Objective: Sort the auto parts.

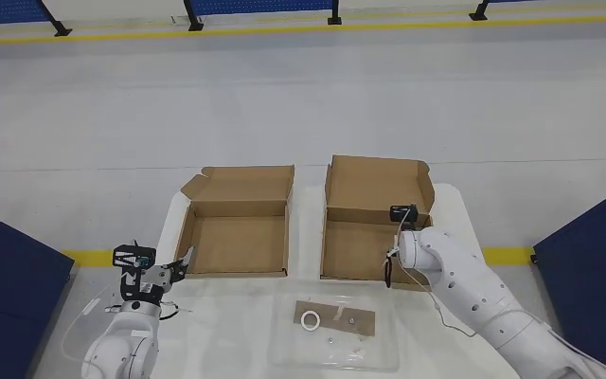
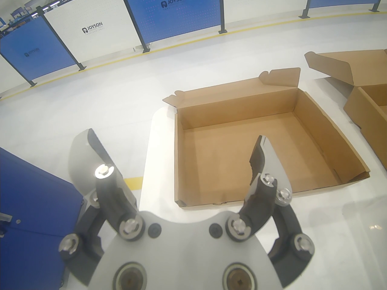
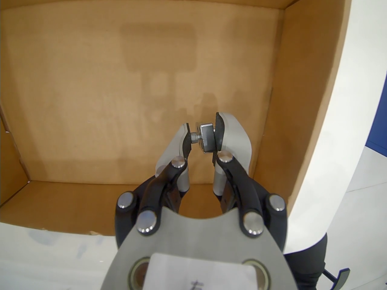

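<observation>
**Right arm over right box with a fastener, drop pending**

Right gripper (image 3: 201,135) is clamped on a small grey metal stud with a flat square head (image 3: 207,137); one pad bears on the shank end, the other on the head face. The stud hangs above the floor of the right-hand open brown cardboard box (image 1: 355,248), centre-right in the top view, near its lower edge. Left gripper (image 2: 175,140) has its jaws wide apart with nothing between them; it sits lower left in the top view, just off the lower-left corner of the left-hand open brown cardboard box (image 1: 237,242). Clear plastic tray (image 1: 284,358) at bottom centre holds a brown cardboard strip (image 1: 358,324), a white ring (image 1: 310,322) and a few tiny parts I can't identify.

My read on handling: the stud is light, rigid and probably slippery, being smooth metal; the end-to-end pinch looks marginal and could pivot or pop out; gripping across the head flats looks safer; a short drop into the box shouldn't hurt it.
</observation>
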